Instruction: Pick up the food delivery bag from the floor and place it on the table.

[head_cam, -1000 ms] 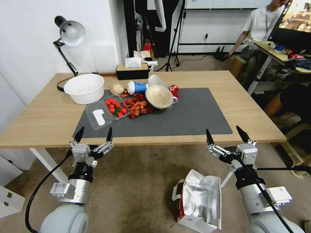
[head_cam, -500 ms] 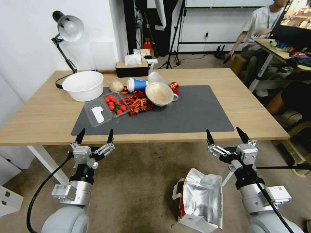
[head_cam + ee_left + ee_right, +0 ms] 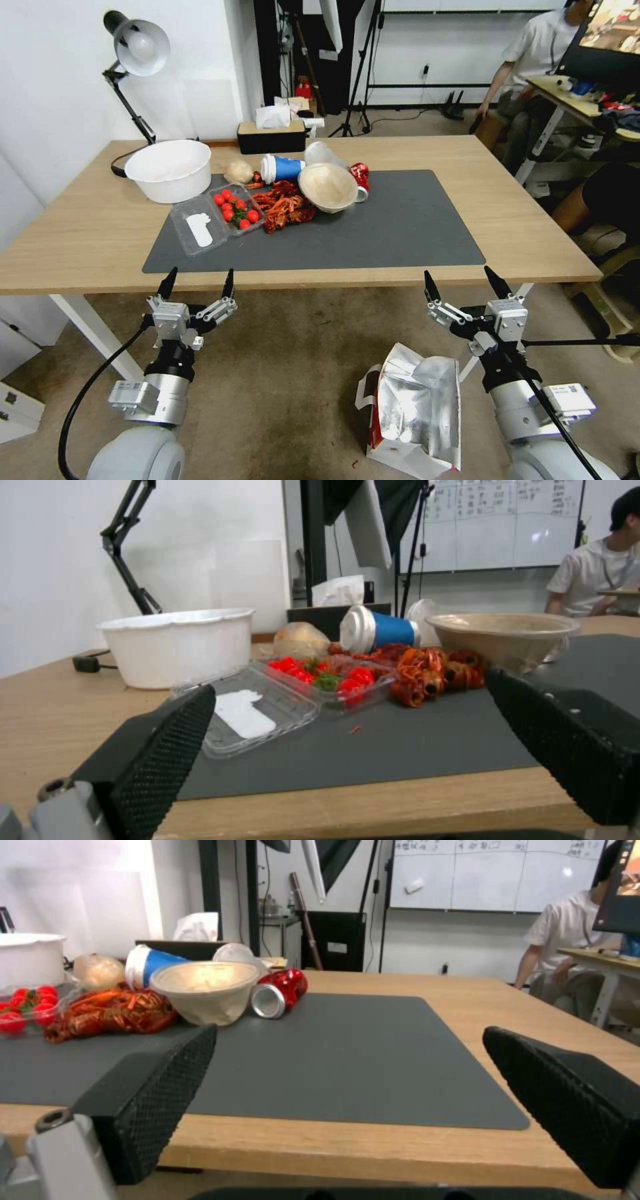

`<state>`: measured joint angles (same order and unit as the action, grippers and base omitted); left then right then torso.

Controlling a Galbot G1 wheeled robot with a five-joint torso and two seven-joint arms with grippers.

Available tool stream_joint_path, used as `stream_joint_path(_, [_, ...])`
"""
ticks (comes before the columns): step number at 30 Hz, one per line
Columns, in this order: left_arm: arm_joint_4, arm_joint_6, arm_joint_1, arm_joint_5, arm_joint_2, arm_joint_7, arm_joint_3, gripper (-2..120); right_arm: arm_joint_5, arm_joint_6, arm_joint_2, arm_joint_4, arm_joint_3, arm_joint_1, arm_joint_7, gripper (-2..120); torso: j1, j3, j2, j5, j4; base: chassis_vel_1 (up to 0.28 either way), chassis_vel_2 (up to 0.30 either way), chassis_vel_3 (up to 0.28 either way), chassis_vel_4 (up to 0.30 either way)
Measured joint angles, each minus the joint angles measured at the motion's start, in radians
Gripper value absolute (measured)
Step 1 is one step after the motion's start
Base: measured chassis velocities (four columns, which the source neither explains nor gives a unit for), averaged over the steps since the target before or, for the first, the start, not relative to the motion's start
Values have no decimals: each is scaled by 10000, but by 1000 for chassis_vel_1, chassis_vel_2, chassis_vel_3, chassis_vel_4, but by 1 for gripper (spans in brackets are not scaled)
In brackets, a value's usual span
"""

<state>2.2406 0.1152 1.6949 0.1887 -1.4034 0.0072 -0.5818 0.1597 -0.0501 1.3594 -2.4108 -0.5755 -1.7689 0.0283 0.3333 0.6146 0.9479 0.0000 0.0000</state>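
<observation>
Bag on the floor, both grippers raised in front of the table with fingers apart.

Head view: food delivery bag (image 3: 417,407) standing on the carpet floor (image 3: 293,373) near the right arm, foil lining showing, mouth crumpled open, well below the table (image 3: 507,220) edge. Left gripper (image 3: 197,283) and right gripper (image 3: 461,283) level with the near table edge, fingers spread wide, holding nothing. On the grey mat (image 3: 393,227): clear box of tomatoes (image 3: 233,210), red crayfish (image 3: 283,208), paper bowl (image 3: 327,188), blue cup (image 3: 281,168), red can (image 3: 360,179).

Left wrist view: left gripper (image 3: 350,720) fingers far apart, framing the tomatoes and the white bowl beyond the table edge.

Right wrist view: right gripper (image 3: 350,1075) fingers far apart, empty, facing the bare stretch of mat beside the can.
</observation>
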Motion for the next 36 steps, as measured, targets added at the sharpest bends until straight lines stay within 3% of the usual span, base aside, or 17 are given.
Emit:
stream_joint_path(9, [21,56,68,-91,-28,90,5,100,-21,76,64,47,-34,-3,9,100,-241,-320,-563,1,0,0,0,0,0])
stream_joint_path(36, [-141,176,122,-313,-53,162,64,100,-33,298,237,117,-35,18,-22,100,-743,-1009,-1755,1,0,0,0,0,0])
